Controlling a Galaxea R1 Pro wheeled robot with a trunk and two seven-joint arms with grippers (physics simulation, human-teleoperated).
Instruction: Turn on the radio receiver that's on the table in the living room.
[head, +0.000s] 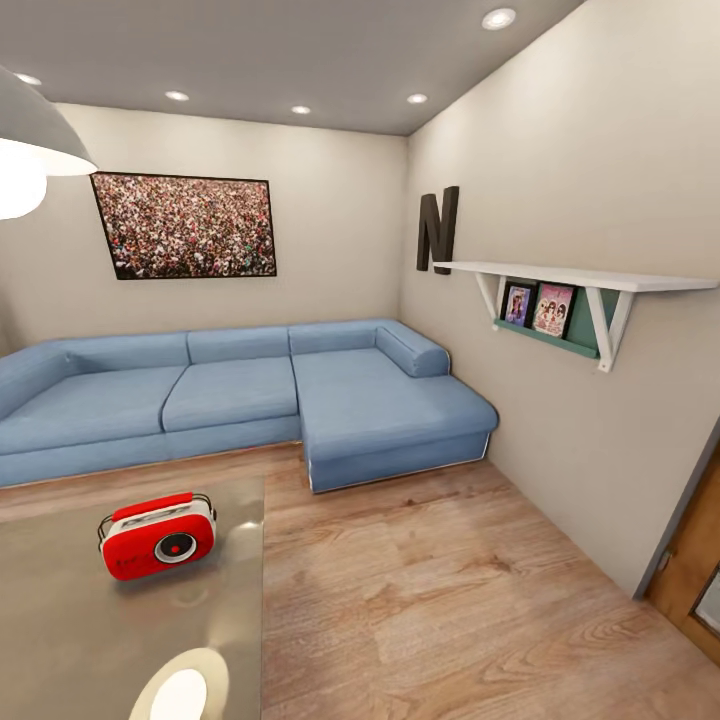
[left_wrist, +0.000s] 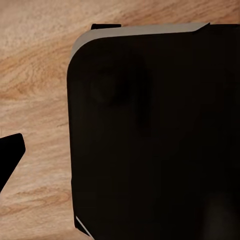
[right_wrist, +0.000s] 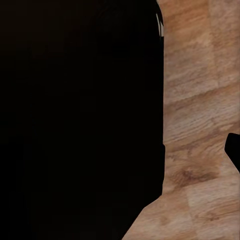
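Facing the radio across the living room

Sitting upright on the tabletop (head: 60, 640), the red radio (head: 157, 536) stands near the table's far end, close to the long edge that borders the floor. Its face, with the round dial in its right half, is turned toward the camera and slightly to the right; the red handle runs along its top and a white side shows at the right end. The glossy grey-brown top carries a bright oval reflection (head: 180, 690) of the lamp near the lower edge of the head view.

Behind the table a blue corner sofa (head: 240, 395) lines the back wall and reaches forward on the right. A framed crowd picture (head: 185, 226) hangs above it, and part of a white dome lamp (head: 30, 150) shows at the upper left. On the right wall are a dark letter N (head: 437, 229) and a white shelf (head: 575, 277) with two small pictures beneath it.

Both wrist views show a large black body over the light wood floor (head: 430, 590). I cannot tell whether either arm's jaws are open or closed.
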